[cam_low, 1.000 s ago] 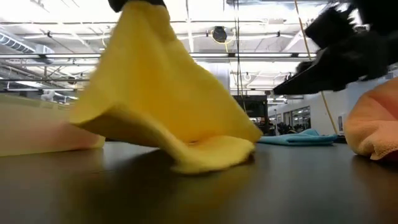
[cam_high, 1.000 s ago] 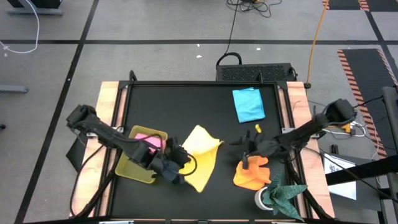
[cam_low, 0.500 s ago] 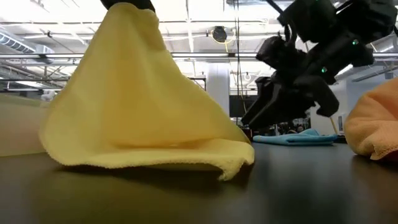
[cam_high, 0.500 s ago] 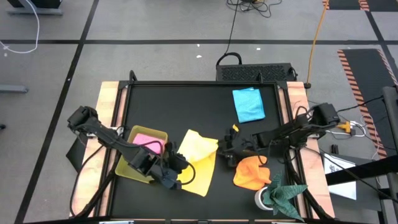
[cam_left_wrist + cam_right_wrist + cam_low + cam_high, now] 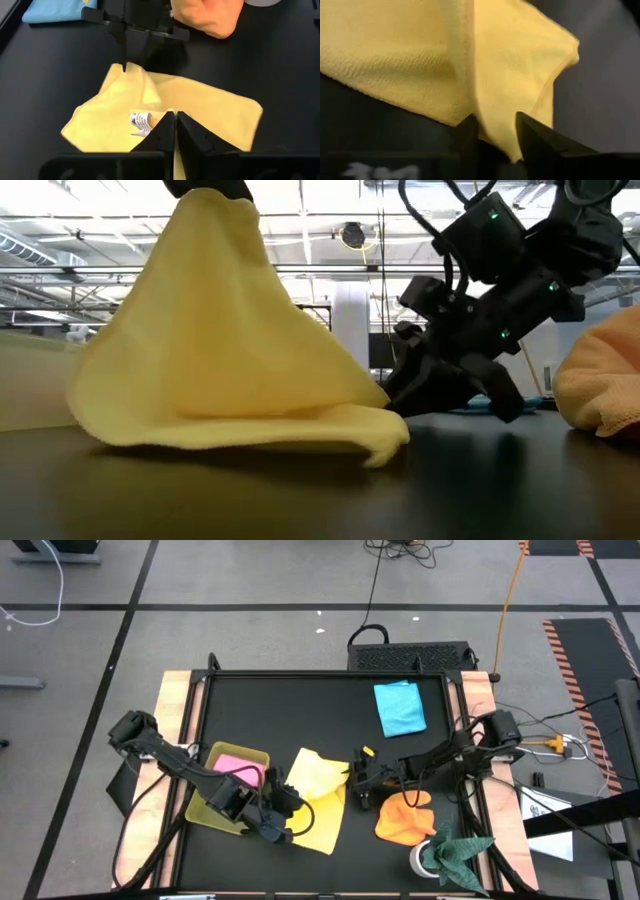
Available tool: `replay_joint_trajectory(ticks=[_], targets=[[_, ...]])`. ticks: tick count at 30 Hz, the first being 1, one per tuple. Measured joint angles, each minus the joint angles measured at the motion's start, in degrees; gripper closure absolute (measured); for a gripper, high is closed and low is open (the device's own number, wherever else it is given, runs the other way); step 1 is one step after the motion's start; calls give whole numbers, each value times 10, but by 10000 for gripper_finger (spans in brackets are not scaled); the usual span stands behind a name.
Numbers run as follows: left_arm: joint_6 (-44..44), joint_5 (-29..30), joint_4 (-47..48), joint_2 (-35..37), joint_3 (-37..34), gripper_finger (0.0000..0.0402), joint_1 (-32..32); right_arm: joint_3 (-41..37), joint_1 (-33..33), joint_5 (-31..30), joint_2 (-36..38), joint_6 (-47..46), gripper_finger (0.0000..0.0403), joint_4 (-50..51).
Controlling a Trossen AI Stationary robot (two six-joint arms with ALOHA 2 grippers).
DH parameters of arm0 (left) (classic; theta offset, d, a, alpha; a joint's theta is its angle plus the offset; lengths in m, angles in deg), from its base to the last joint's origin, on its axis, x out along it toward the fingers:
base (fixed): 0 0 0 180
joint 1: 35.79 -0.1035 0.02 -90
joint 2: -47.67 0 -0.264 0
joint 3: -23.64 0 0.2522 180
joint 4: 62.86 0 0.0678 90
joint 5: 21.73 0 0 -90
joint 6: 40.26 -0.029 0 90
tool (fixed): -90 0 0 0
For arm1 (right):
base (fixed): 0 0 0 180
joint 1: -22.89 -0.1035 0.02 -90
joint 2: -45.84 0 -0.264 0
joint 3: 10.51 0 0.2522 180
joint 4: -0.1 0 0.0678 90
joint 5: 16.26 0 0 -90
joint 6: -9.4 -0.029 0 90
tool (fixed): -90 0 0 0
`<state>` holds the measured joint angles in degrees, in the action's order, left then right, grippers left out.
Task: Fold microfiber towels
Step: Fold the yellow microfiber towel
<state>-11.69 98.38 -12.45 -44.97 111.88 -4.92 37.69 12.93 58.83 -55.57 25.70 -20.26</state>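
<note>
Yellow towel [image 5: 318, 796]: left tool [image 5: 283, 825] pinching it; right tool [image 5: 357, 783] arrived, straddling corner.

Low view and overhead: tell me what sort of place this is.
Probably a large robotics lab or workshop hall: taped lines cross the grey floor, cables trail over it, and strip-lit ceiling beams run far behind the black table.

Industrial lab hall: taped concrete floor [image 5: 250, 630], floor cables [image 5: 405, 552], ceiling strip lights [image 5: 330, 220].

Far half of black table [image 5: 290, 705] open — only blue towel [image 5: 400, 707], near half crowded — tray [image 5: 215, 810], yellow towel [image 5: 318, 795], orange towel [image 5: 403, 818]
</note>
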Motion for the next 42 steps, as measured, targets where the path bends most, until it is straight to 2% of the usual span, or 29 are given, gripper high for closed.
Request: replay_joint_trajectory(ticks=[5, 6, 16, 20, 25, 29, 32, 36, 39, 42], targets=[[-3, 0, 4, 0, 0, 394, 0, -1, 2, -1, 25, 2, 384, 5], [-7, 0, 6, 0, 0, 397, 0, 0, 0, -1, 40, 7, 393, 12], [-45, 70, 11, 49, 0, 397, 28, -1, -40, -66, 254, -56, 400, 184], [-70, 133, 9, 73, 0, 399, 39, -1, -73, -80, 329, -67, 401, 185], [-114, 251, 5, 126, 0, 399, 50, 0, -117, -123, 409, -65, 402, 129], [-203, 313, -24, 168, 0, 400, 66, 3, -146, -122, 459, -57, 402, 102], [-282, 316, -51, 195, 0, 399, 67, 18, -157, -127, 479, -39, 402, 80], [-339, 316, -52, 204, 0, 400, 36, 37, -147, -208, 486, -2, 402, 69], [-364, 311, -52, 204, -6, 399, -10, 41, -112, -269, 486, 19, 402, 72], [-391, 277, -62, 204, -29, 399, -76, 41, -57, -273, 484, 22, 402, 76]])
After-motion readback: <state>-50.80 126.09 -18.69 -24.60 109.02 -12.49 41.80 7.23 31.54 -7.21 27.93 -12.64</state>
